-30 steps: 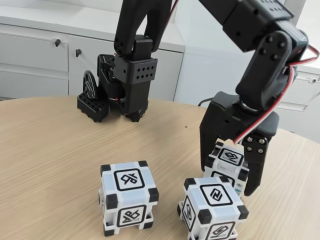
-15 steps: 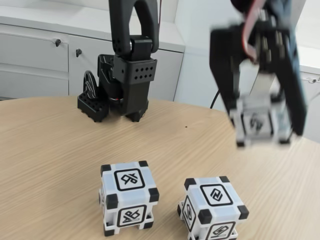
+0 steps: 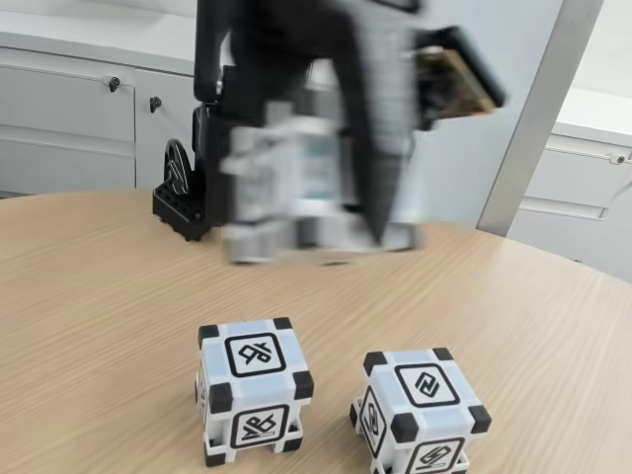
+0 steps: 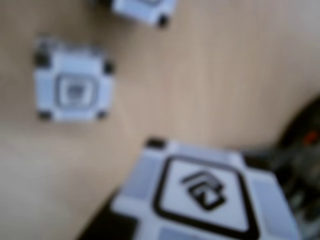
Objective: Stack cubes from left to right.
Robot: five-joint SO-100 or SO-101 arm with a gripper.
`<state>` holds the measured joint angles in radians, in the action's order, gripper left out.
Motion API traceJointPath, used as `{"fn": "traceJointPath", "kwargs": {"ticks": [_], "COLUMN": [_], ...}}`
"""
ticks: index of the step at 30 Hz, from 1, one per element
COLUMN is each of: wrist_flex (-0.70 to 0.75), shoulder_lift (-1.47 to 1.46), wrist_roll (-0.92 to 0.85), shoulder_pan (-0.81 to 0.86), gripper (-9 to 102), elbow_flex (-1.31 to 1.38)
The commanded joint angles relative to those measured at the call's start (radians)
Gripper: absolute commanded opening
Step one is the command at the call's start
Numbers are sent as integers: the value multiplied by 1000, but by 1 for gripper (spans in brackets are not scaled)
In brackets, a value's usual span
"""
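A: Any readable writing or brand marks?

B: None. Each cube face carries a black-framed square glyph, no letters. The left cube [image 3: 253,392] and the right cube [image 3: 420,410] show different glyphs on top.

A: Location of the cubes?

B: In the fixed view both rest on the table [image 3: 89,316] close to its near edge, side by side, apart from each other. The third cube [image 3: 311,188] is off the surface, above and behind them, heavily motion-blurred.

A: Gripper state?

B: The gripper [image 3: 316,212] is clamped on the third cube; dark fingers flank its sides in the fixed view. In the wrist view that cube [image 4: 200,197] sits large at the lower edge, its top glyph visible, with the table [image 4: 210,70] beneath it and the other two cubes [image 4: 72,87] [image 4: 142,9] near the upper left.

A: Containers?

B: No container can be made out.

A: Surface and room?

B: A light wood-grain table with a curved far edge. The arm's black base [image 3: 188,193] stands towards the far edge. Behind it, white cabinets [image 3: 69,109] with small dark knobs.
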<state>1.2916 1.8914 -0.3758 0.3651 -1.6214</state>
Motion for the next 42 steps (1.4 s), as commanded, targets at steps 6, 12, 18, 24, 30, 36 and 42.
{"fn": "traceJointPath", "kwargs": {"ticks": [6,12,18,24,30,36,42], "wrist_flex": [-12,-29,-31,-31,-31,-31,-31], "shoulder_lift": [23,26,21,-28,-40,-40,-41], "wrist_roll": [-84,-104,-160,-192,-233,-264,-278], "shoulder_pan": [86,86,69,66,66,66,66], "gripper": [23,23,23,23,23,24,24], "elbow_flex": [-135,-218,-245,-267,-267,-268,-268]}}
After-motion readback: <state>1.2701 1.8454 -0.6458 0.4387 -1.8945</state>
